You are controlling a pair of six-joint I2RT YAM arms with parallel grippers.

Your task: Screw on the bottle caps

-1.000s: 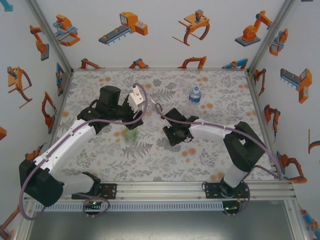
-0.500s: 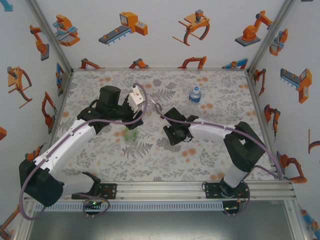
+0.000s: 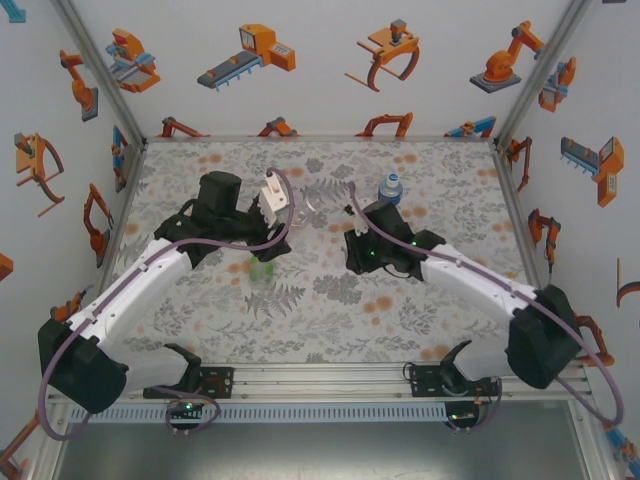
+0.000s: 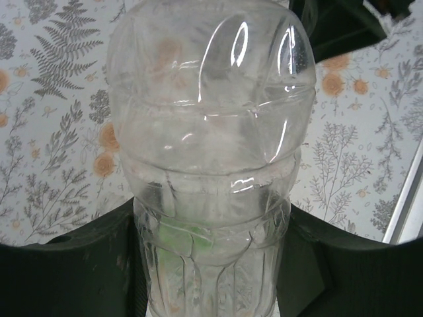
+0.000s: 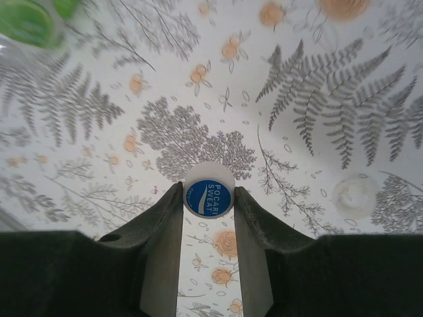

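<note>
Cap pinched in R pincer, L pincer holds clear bottle.

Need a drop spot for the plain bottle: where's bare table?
Bare: near-centre table strip along the front rail; far-left corner by the back wall. Crowded: mid-table, around the left end effector with the plain bottle, green bottle, right end effector gripping a cap, and labelled bottle.

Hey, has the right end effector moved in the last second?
Yes. The right end effector, holding a bottle cap, has shifted toward the far edge, closer to the blue-label bottle.
</note>
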